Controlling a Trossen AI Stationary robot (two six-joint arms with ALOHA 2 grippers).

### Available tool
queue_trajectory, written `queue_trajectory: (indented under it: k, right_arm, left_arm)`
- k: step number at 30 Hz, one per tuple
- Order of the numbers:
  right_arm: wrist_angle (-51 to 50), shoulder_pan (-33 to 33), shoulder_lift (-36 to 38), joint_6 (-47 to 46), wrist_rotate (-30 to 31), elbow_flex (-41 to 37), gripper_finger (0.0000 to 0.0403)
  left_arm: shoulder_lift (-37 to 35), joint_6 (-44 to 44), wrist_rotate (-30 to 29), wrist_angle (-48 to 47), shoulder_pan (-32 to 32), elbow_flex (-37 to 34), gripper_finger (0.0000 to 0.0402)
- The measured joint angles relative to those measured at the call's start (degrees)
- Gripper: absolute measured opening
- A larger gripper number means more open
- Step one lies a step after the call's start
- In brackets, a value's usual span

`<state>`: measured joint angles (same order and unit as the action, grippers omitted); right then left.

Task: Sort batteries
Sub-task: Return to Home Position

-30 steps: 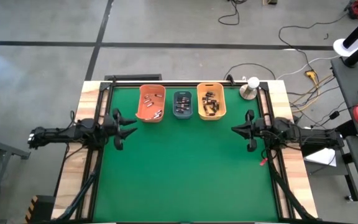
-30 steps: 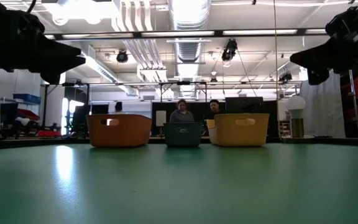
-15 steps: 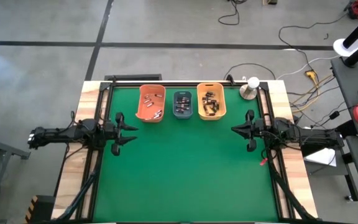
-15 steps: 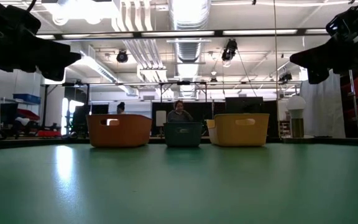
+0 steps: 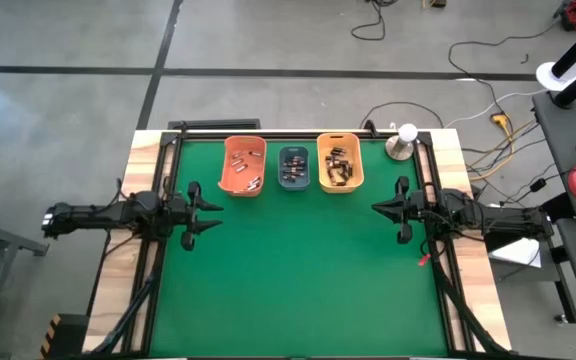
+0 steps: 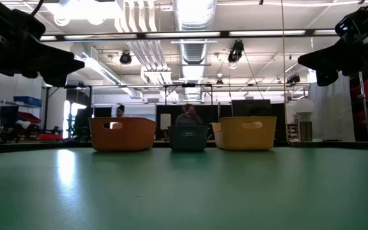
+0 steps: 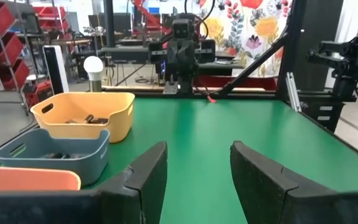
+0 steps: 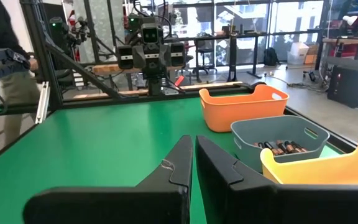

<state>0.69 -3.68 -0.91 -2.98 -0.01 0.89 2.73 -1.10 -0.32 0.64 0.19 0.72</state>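
Left claw point(image 5: 211, 212) released, empty, at the surface's point(image 5: 298, 290) left edge; right claw point(image 5: 376, 208) clenched, empty, opposite; batteries point(image 5: 335, 169) lie in bins point(image 5: 242, 192).

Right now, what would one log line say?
left pincer: open, left side | right pincer: shut, right side | batteries: in bins

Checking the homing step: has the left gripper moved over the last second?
Yes, slightly. In the high view the left gripper has drawn away from the orange plastic bin, toward the near edge of the green table.
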Motion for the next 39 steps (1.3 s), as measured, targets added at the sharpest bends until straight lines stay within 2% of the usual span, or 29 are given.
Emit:
queue_trajectory:
  k: [39]
  right_arm:
    - [0.0, 0.0, 0.0, 0.0, 0.0, 0.0, 0.0013]
  left_arm:
    - [2.4, 0.0, -0.3, 0.2, 0.0, 1.4, 0.0155]
